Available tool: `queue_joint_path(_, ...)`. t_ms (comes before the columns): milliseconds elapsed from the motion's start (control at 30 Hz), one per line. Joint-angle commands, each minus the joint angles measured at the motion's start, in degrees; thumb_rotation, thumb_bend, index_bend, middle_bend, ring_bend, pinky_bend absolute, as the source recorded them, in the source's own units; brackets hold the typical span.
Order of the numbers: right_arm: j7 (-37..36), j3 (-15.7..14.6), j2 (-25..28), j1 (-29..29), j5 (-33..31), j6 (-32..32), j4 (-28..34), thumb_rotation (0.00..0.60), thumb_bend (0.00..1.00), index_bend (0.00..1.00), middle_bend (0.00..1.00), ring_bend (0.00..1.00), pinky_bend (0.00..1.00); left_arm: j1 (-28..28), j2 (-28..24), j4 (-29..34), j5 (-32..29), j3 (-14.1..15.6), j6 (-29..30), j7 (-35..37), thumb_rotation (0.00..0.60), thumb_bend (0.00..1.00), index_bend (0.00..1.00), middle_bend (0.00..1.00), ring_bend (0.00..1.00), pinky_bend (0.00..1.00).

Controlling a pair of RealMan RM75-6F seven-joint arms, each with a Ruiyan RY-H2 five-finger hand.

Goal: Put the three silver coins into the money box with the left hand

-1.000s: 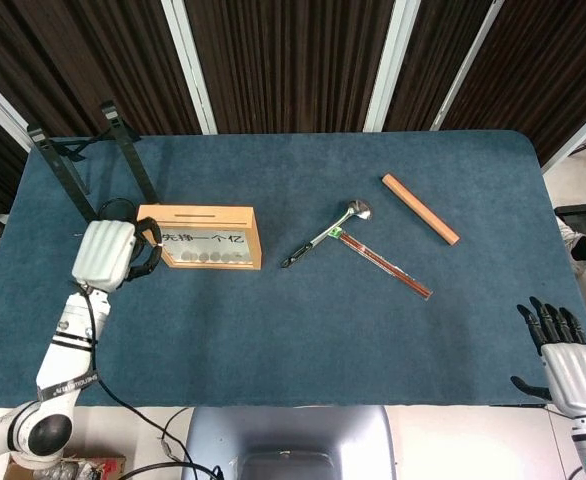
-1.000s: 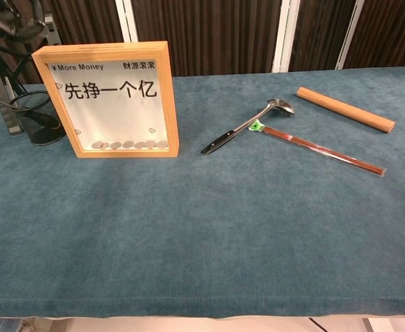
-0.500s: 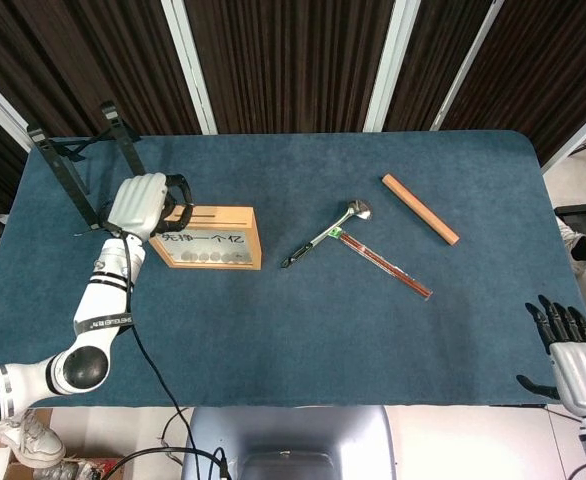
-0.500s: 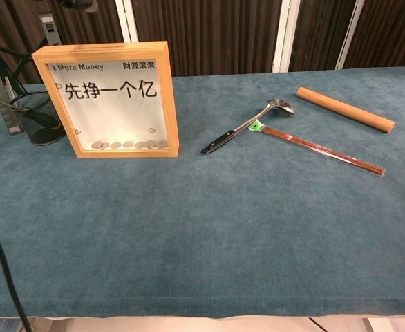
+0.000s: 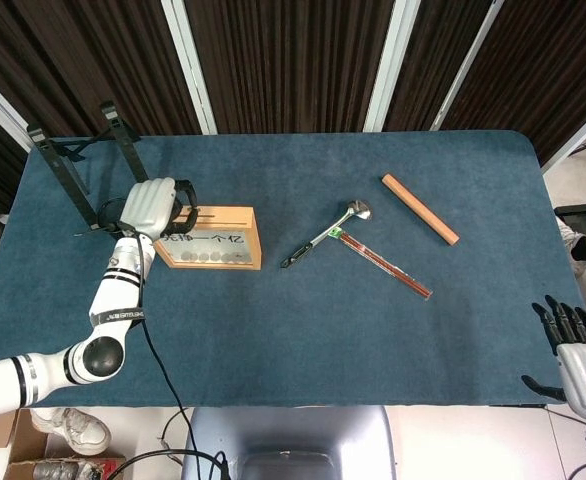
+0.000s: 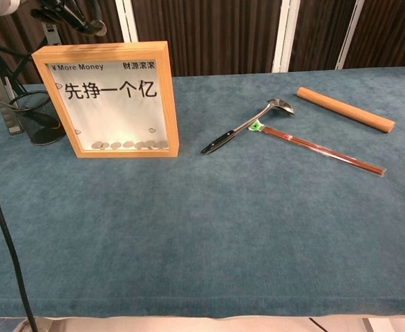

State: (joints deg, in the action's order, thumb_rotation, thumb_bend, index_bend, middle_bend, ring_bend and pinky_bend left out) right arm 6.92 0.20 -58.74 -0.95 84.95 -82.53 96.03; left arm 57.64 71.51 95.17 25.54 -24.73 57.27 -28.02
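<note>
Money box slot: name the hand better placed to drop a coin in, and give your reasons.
The left hand. In the head view it hangs over the left end of the money box, right at the top slot. The right hand sits off the table's near right corner, far away, holding nothing.

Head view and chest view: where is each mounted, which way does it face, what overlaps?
Head view: high, looking steeply down at the blue table; shows the left robot hand over the wooden money box, and the right robot hand.
Chest view: low at the table's near edge, facing forward; only the left robot hand's fingers show.
Shared: box, silver ladle, wooden rod.
</note>
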Motion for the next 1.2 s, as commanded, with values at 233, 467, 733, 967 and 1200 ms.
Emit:
queue_joint_path(233,0.22,0.07,-0.10,0.00,-0.11,-0.02,0.05,0.600,0.15,0.00,0.00,0.00,0.00,0.34,0.92,-1.58,0.60,1.41,-0.56,1.75,0.600,0.50,0.62,1.00,1.00,1.00)
queue_joint_path(467,0.35,0.07,-0.15,0.00,-0.12,-0.03,0.09,0.600,0.15,0.00,0.00,0.00,0.00,0.62,1.56,-2.48,1.17,1.88,-0.81,3.22,0.600,0.50,0.62,1.00,1.00,1.00)
queue_joint_path(733,0.42,0.10,-0.16,0.07,-0.17,-0.14,0.14,0.600,0.15,0.00,0.00,0.00,0.00,1.09,2.28,-3.40,1.42,2.82,-1.03,3.51,0.600,0.49,0.62,1.00,1.00,1.00)
queue_joint_path(967,0.52,0.12,-0.21,0.04,-0.22,-0.07,0.14,0.600,0.15,0.00,0.00,0.00,0.00,1.15,2.15,-3.89,0.98,3.28,-1.35,3.83,0.600,0.49,0.61,1.00,1.00,1.00)
queue_joint_path(1200,0.59,0.16,-0.22,0.04,-0.31,-0.08,0.16,0.600,0.15,0.00,0.00,0.00,0.00,1.21,2.06,-3.88,1.61,3.60,-0.96,4.02,0.600,0.47,0.48,1.00,1.00,1.00)
